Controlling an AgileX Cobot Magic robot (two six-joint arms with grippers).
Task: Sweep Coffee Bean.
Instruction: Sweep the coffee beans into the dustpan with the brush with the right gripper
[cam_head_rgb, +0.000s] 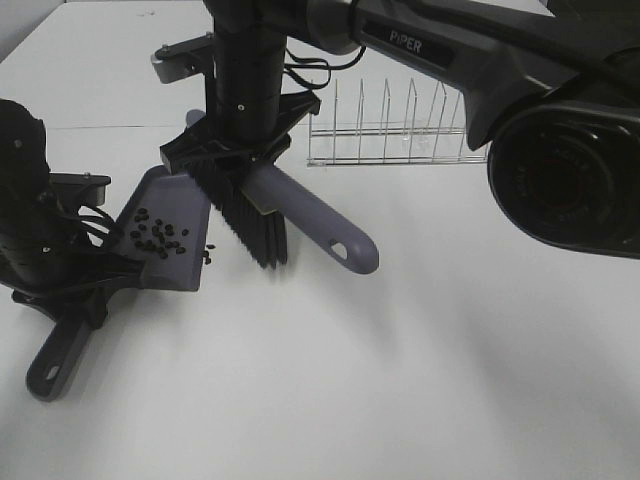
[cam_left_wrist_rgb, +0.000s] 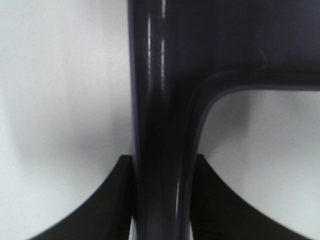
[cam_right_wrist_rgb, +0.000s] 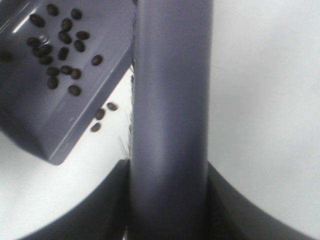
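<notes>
Most of the coffee bean scatter (cam_head_rgb: 155, 236) lies in the dustpan (cam_head_rgb: 185, 195), with three strays (cam_right_wrist_rgb: 100, 114) on the surface (cam_head_rgb: 400, 380) just off its lip. Tiny, hard, light and apt to roll, they want brushing, not pinching. The left fingers (cam_left_wrist_rgb: 95, 210) pinch the dustpan's handle; the right fingers (cam_right_wrist_rgb: 90, 210) pinch the brush (cam_head_rgb: 300, 215) handle.

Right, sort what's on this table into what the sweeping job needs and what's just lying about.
For the job:
- coffee beans, most already in the pan, a few just off its lip
- dustpan
- brush

Lying about:
- wire rack, behind the brush
</notes>
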